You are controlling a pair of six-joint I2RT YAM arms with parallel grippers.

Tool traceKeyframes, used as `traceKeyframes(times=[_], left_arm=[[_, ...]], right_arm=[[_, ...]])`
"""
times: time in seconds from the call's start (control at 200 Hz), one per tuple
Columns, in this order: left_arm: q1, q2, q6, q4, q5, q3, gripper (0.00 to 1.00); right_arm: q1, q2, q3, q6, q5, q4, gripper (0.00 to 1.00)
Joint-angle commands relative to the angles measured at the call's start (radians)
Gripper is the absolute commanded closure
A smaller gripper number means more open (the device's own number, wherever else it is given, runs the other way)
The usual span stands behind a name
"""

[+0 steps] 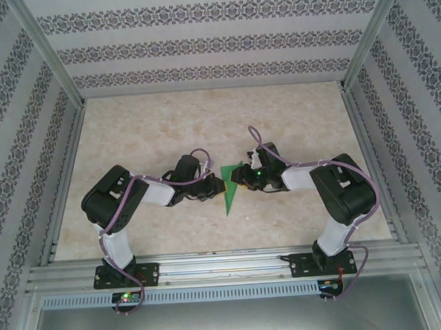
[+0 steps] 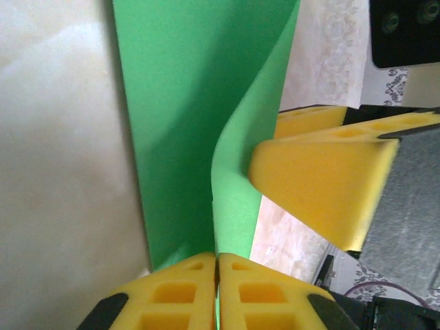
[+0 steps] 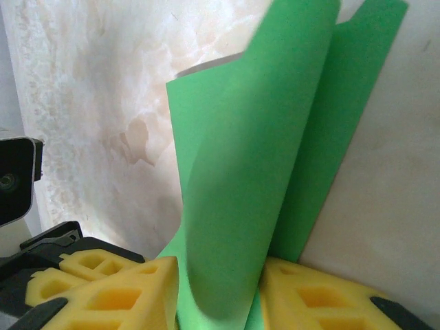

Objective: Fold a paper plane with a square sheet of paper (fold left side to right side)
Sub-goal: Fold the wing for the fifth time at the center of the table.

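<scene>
Left wrist view: the left gripper (image 2: pixel 218 275) pinches the near edge of the green sheet of paper (image 2: pixel 179 103), its yellow foam pads pressed together on it. One flap of the sheet rises in a soft curve while the rest lies flat on the marbled desk (image 2: pixel 62 172).

The chief risk from here, by the look of it, is a skewed crease. The raised flap is bowed rather than taut, and if it is carried across to the right unevenly, its edge may land off the edge it should meet. A second hazard is the pinch itself: thin paper held at a single spot could slip out, or tear should the arm pull hard.

The right gripper (image 3: pixel 220 302), jaws standing apart, straddles the curled flap in the right wrist view without clamping it. One of its pads (image 2: pixel 323 185) appears to touch the flap's outer face in the left wrist view. A push from there could crumple the curl or drag the flat part across the desk.

Seen from the top external view, the sheet (image 1: pixel 233 192) lies mid-desk between the two grippers, the left one at its left edge and the right one at its upper right corner, both arms bent inward towards it.
</scene>
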Motion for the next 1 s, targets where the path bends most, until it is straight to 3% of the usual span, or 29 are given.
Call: traceKeyframes(times=[0.0,0.994], left_arm=[[0.014,0.018,0.04,-0.048,-0.018,0.018,0.92],[0.028,0.054,0.099,-0.12,-0.051,0.05,0.98]], right_arm=[[0.014,0.046,-0.003,-0.04,0.064,-0.08,0.62],[0.025,0.068,0.022,-0.058,0.075,-0.122,0.62]])
